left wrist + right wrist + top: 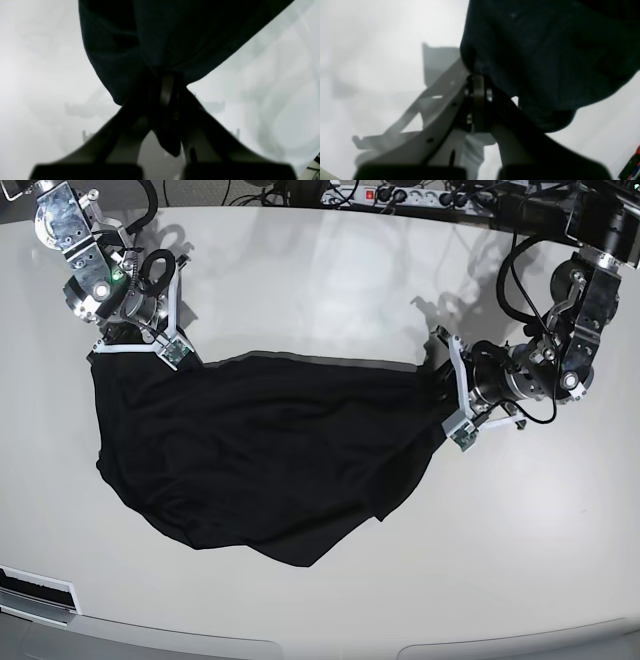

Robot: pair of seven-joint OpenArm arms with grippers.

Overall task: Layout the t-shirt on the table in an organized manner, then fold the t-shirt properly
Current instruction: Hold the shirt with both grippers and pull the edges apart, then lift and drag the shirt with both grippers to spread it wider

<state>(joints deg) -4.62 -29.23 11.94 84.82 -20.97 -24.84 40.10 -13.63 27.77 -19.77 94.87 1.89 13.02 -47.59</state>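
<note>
Gripping the t-shirt [270, 460] at both ends, I have it stretched across the table [330, 270], a smooth, glossy white top with soft reflections and rounded edges. My left gripper [447, 395] is pinched tight on the fabric at the shirt's edge on the base view's right; in the left wrist view its jaws are pressed together with a bunch of dark cloth drawn into them and a small tail of it hanging below. My right gripper [140, 343] is likewise clamped on the shirt's corner at the base view's upper left, where a thin grey hem edge shows; the right wrist view has its black, narrow fingers [437, 117] closed against each other with the cloth gathered just above.

Between my two grips the upper edge of the shirt runs fairly taut and nearly straight. Below that line the soft black fabric spreads over the tabletop in a broad, irregular shape, its lower border curved and uneven, with shallow folds and a pointed flap toward the near side.
</note>
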